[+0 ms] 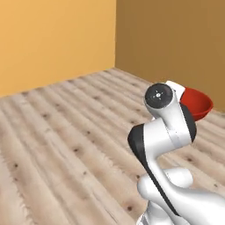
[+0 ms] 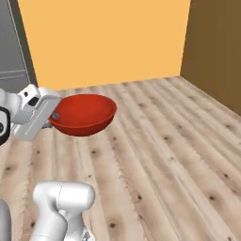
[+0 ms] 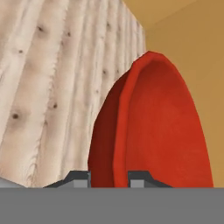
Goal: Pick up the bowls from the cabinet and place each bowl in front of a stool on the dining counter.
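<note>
A glossy bright red bowl [image 2: 87, 113] hangs in the air above the wooden floor, roughly level. My gripper [image 2: 55, 116] is shut on its near rim, the bowl reaching out from the hand. In the hand view the rim runs up between my two fingertips, one tip inside the bowl [image 3: 162, 127] and one outside, with my gripper [image 3: 109, 178] clamped on that edge. From the left base view the bowl [image 1: 198, 103] peeks out to the right behind my arm's upper joint. The cabinet, the dining counter and the stools are out of view.
Pale wooden plank floor [image 2: 169, 155] spreads in front and below. An orange wall [image 1: 52, 39] meets a darker brown wall [image 1: 176, 39] in a corner ahead. A grey panel [image 2: 12, 47] stands at the far left of the right base view.
</note>
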